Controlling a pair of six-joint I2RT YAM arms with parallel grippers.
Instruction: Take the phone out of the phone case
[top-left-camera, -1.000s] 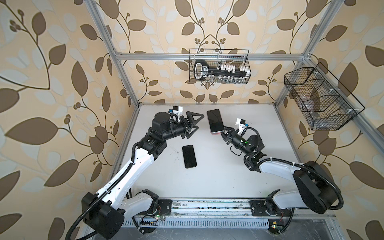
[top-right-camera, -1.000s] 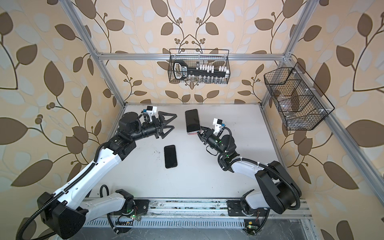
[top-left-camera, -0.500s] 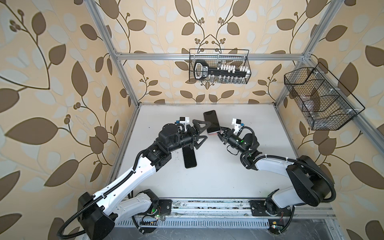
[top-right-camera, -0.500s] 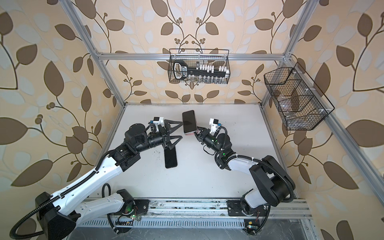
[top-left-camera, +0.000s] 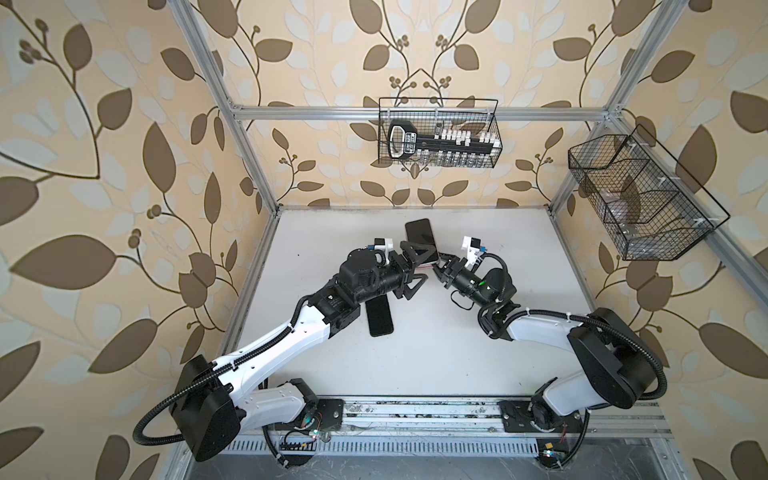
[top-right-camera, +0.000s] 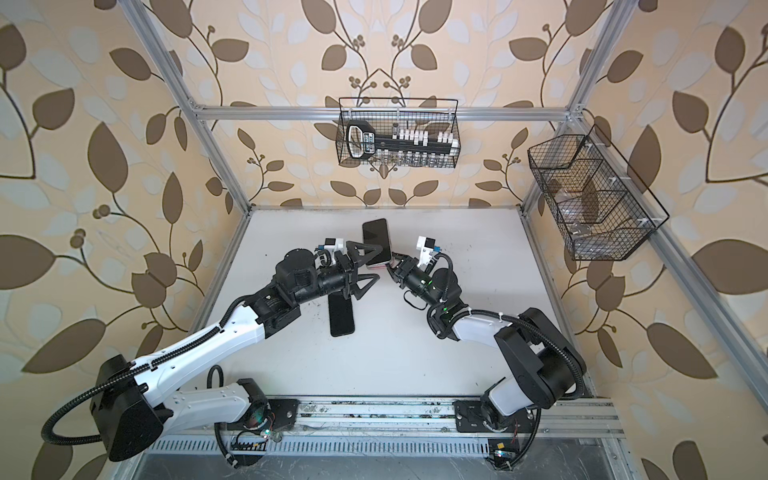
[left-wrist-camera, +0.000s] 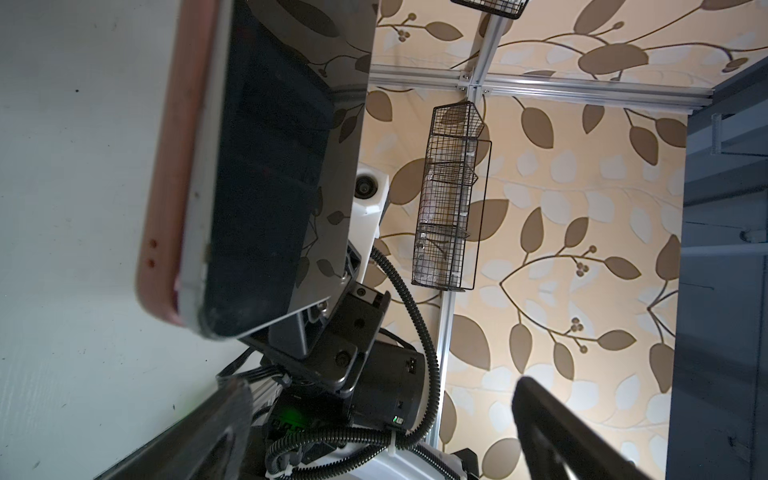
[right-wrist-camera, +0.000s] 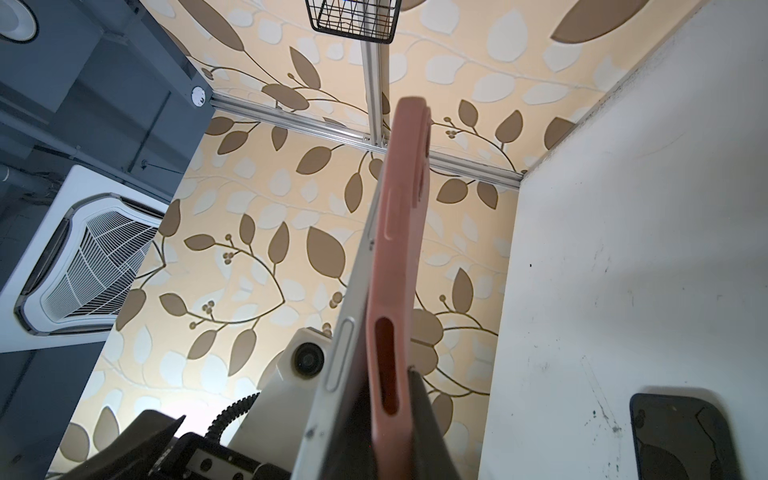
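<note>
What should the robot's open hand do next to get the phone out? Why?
Probably ease the left jaws forward around the black-screened white phone. They stand open just short of its corner, while the right jaws hold its pink rubbery case aloft, and the phone's edge sits proud of the case.

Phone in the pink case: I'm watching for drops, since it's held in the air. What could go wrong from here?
1. The right gripper pinches only one end of the phone above the table; a tug from the open left gripper might lever it loose.
2. The phone's silver edge stands off the pink case; it may pop free and drop unheld.
</note>
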